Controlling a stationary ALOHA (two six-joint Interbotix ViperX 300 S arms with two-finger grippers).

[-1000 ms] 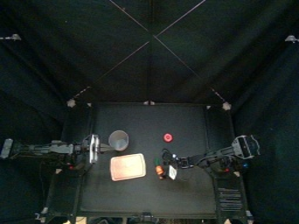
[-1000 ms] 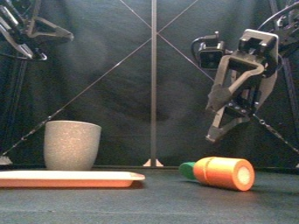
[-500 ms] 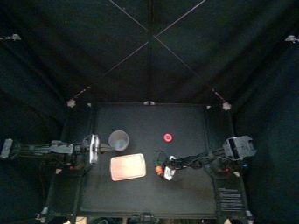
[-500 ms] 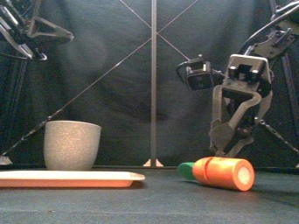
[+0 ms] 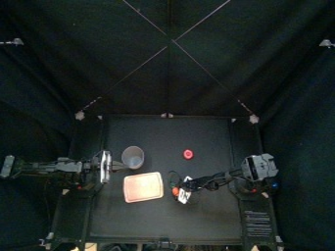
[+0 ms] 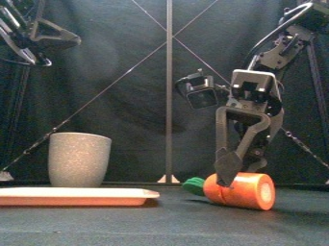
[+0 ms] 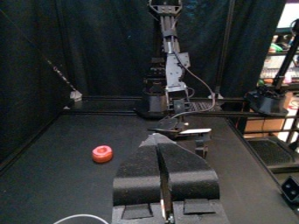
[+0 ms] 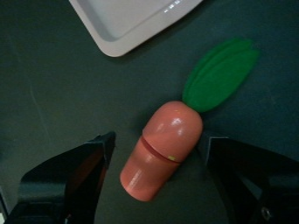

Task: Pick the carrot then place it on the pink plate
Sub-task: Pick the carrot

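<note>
Your right claw point(image 6: 226, 173) hangs low over the carrot point(image 6: 241, 189), jaws spread wide with one on each side of it and nothing gripped yet. The carrot lies on its side on the table, near the pink plate point(image 6: 77, 197) on the carrot's left and not touching it. So none of the job is done: you've got the squeeze, the lift and the carry across to the plate ahead, while the left claw point(image 7: 160, 143) rests at the table's left side, pinched together and empty.

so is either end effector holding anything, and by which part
Nothing is held. The right end effector is open, jaws either side of the carrot; the left end effector is shut, empty.
</note>
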